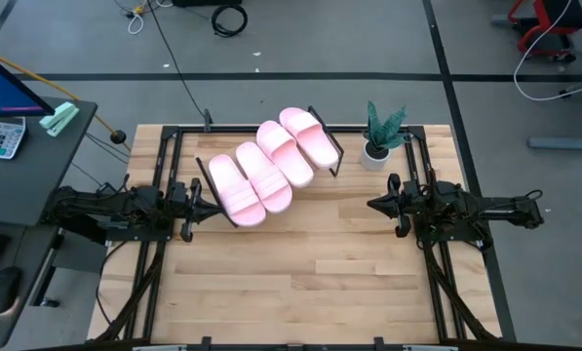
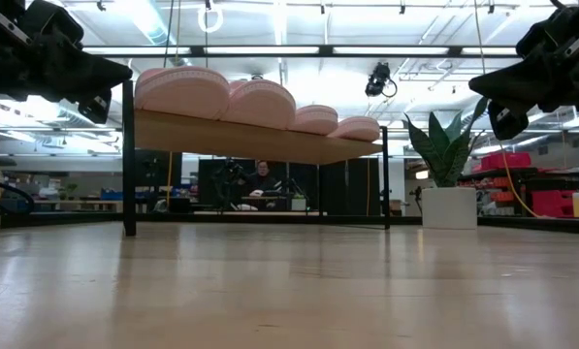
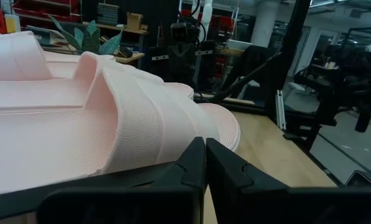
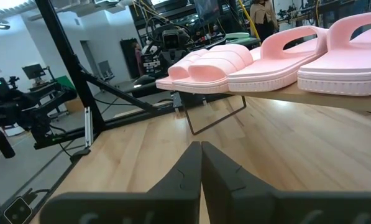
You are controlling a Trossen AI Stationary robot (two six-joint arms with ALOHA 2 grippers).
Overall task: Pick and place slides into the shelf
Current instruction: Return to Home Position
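Four pale pink slides [image 1: 271, 166] lie side by side on the slanted wooden shelf [image 1: 332, 156], soles on its board, in a diagonal row at the far middle of the table. In the low view the slides [image 2: 260, 102] sit on the raised shelf board [image 2: 260, 141]. My left gripper [image 1: 195, 198] hovers shut just left of the shelf's near-left end; the nearest slide [image 3: 79, 124] fills its wrist view beyond the shut gripper [image 3: 205, 163], and I see no touch. My right gripper [image 1: 373, 205] is shut and hovers right of the shelf, facing the slides [image 4: 266, 59] past its shut fingertips [image 4: 201, 155].
A potted plant [image 1: 381, 136] in a white pot stands at the table's far right, close behind the right arm and beside the shelf's far end. Bare tabletop [image 1: 310, 273] stretches across the near half. A desk with a calculator [image 1: 0, 136] stands off the table's left.
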